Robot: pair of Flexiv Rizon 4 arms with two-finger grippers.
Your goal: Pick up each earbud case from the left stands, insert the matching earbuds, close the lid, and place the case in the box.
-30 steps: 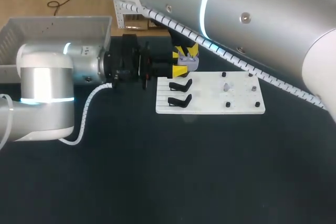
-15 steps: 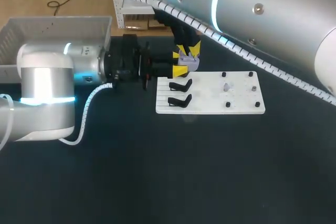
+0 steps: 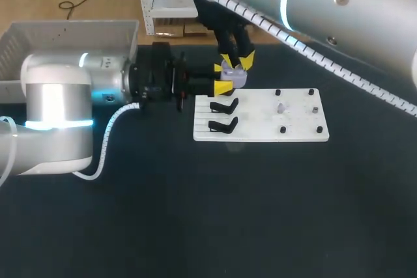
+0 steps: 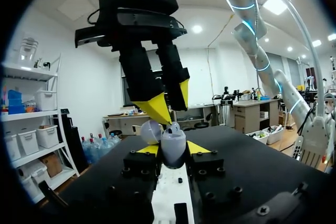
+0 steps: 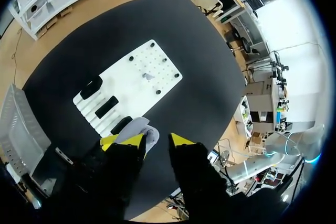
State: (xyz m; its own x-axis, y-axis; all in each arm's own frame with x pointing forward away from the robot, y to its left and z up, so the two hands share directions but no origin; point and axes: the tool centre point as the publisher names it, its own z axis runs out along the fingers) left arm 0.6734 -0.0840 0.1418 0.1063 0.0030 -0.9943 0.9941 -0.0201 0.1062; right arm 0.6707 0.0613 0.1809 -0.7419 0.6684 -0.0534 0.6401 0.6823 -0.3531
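A lavender earbud case (image 3: 234,79) is held just beyond the white board's (image 3: 260,131) far left corner, and my left gripper (image 3: 221,77) is shut on it from both sides. In the left wrist view the case (image 4: 173,148) sits between my left gripper's (image 4: 173,149) yellow tips with its lid (image 4: 149,131) swung open. My right gripper (image 3: 236,60) hangs open directly above the case, nothing between its fingers. In the right wrist view the case (image 5: 140,129) lies under one finger of my right gripper (image 5: 153,141). A small grey earbud (image 3: 281,106) rests on the board's right half.
Three black stands (image 3: 225,105) (image 3: 223,124) sit on the board's left side, and small black pegs (image 3: 283,129) dot its right half. A grey box (image 3: 71,30) stands at the back left, behind my left arm.
My right gripper's fingers have spread apart above the case, and the right arm has shifted slightly. My left gripper and the case have stayed still.
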